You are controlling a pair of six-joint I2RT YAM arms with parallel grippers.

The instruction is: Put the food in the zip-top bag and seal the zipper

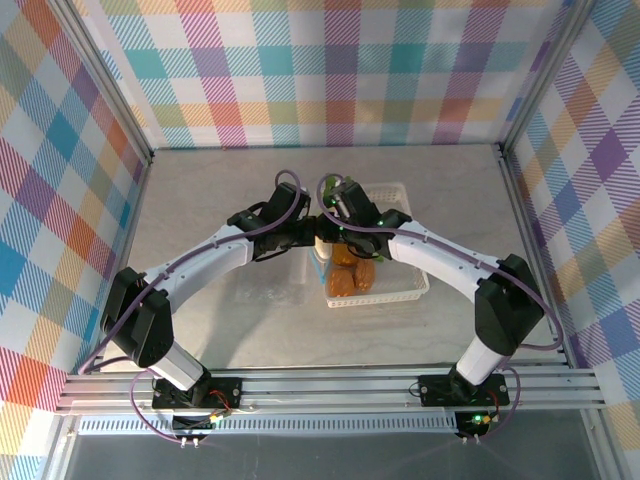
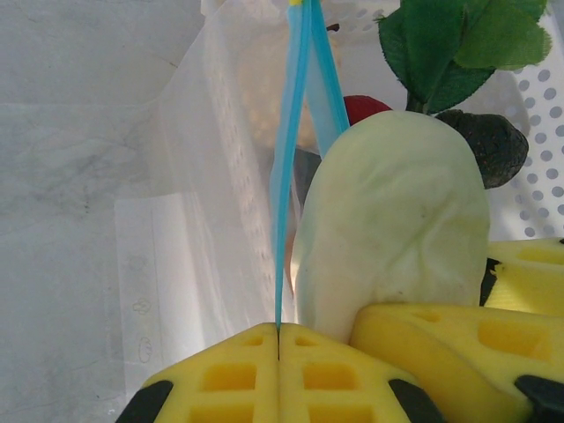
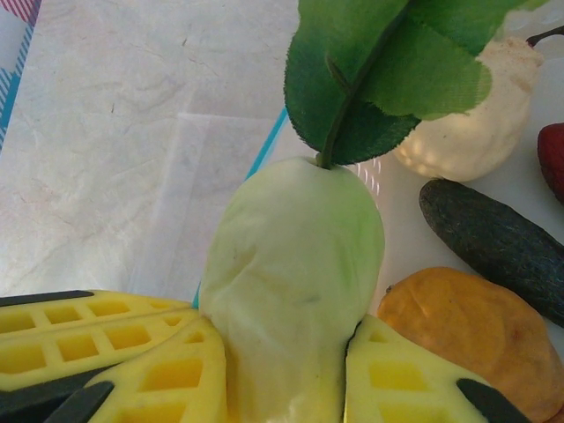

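Right tool (image 3: 286, 388) clamps the white radish (image 3: 295, 264) between its yellow fingers (image 3: 401, 379), narrow end in the grip and the long axis running straight away from the wrist, green leaves (image 3: 388, 70) at the far end. Left tool (image 2: 278, 339) is pinched tight on the blue zipper (image 2: 286, 176), which rises straight from the closed fingers and splits into two bands farther off, so the clear bag (image 2: 203, 220) gapes there. In the left wrist view the radish (image 2: 397, 220) stands just right of the zipper, touching or nearly so; whether it is between the two bands I cannot tell. Close on the radish's right lie an orange bread piece (image 3: 476, 335), a dark lump (image 3: 493, 238) and a pale shell-shaped piece (image 3: 458, 123), all in the white basket (image 1: 410, 290). From above, both tools meet at the basket's left edge, mid-table. Left of the bag the grey table (image 1: 210, 200) lies bare, and the checked walls stand well apart.
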